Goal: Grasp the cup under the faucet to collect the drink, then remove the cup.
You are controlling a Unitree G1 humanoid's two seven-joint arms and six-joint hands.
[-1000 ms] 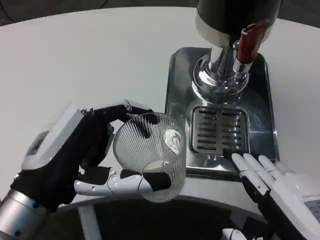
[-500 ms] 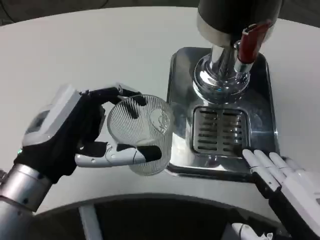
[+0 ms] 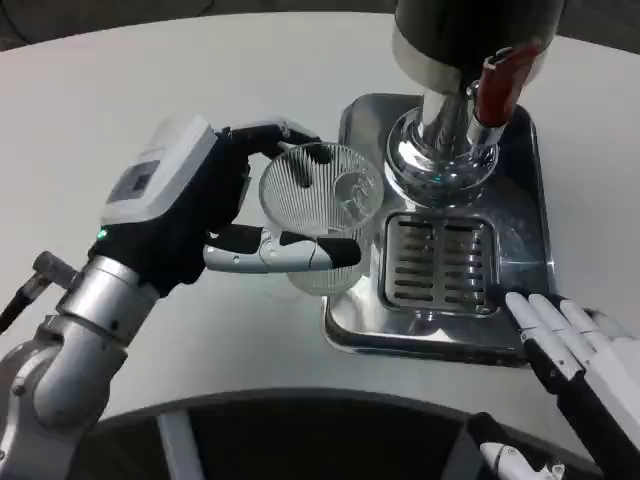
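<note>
My left hand [image 3: 200,215] grips a clear ribbed cup [image 3: 322,215], fingers wrapped round its wall, and holds it in the air at the left edge of the steel drip tray [image 3: 520,215]. The cup is upright, slightly tilted, left of the faucet [image 3: 445,150], not under the spout. The dispenser's red tap handle [image 3: 497,85] sticks up at the upper right. The slotted grate [image 3: 440,262] below the faucet is bare. My right hand [image 3: 585,365] lies at the lower right by the tray's front corner, fingers straight and apart, holding nothing.
The dark dispenser body [image 3: 470,30] rises at the top, above the tray. White tabletop [image 3: 150,90] spreads to the left and behind. The table's curved front edge [image 3: 300,400] runs close to my arms.
My left hand has carried the cup up and to the right, from near the table's front edge to the tray's left rim. The right hand slid slightly right.
</note>
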